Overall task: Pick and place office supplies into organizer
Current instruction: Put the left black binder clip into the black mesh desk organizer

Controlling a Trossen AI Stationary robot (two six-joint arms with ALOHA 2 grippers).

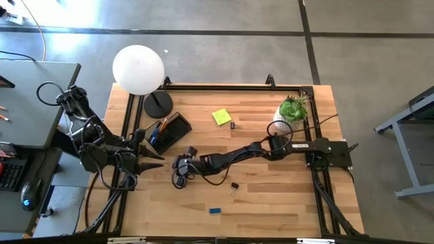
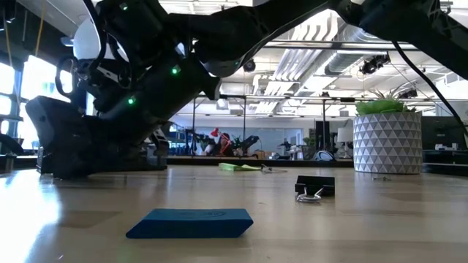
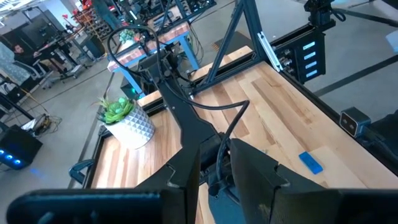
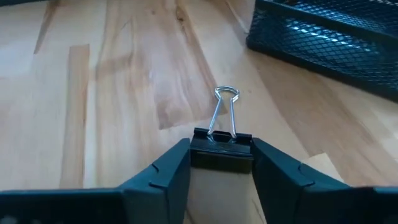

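Note:
My right gripper (image 4: 221, 163) reaches across the table toward its left side, just in front of the organizer (image 1: 169, 130), and is shut on a black binder clip (image 4: 221, 149) that lies on the wood. The organizer, a black mesh tray (image 4: 336, 37), holds orange pencils and something blue. My left gripper (image 1: 153, 160) hangs above the table's left edge, open a little with nothing between its fingers. Loose on the table lie a yellow sticky-note pad (image 1: 221, 116), a blue eraser (image 1: 215, 211) and two more binder clips (image 1: 234, 186) (image 1: 235, 125). My right gripper pinches the clip's black body (image 4: 221, 155) between its two fingers, one on each end of the body. The fingers come slanting down from the table's right side. The clip lies flat on the table, its wire handles (image 4: 225, 112) pointing away from the gripper.
A white globe lamp (image 1: 139, 70) on a round black base (image 1: 157, 104) stands behind the organizer. A potted plant (image 1: 293, 112) stands at the far right. The eraser (image 2: 191, 223) and a binder clip (image 2: 314, 188) lie on open wood near the front.

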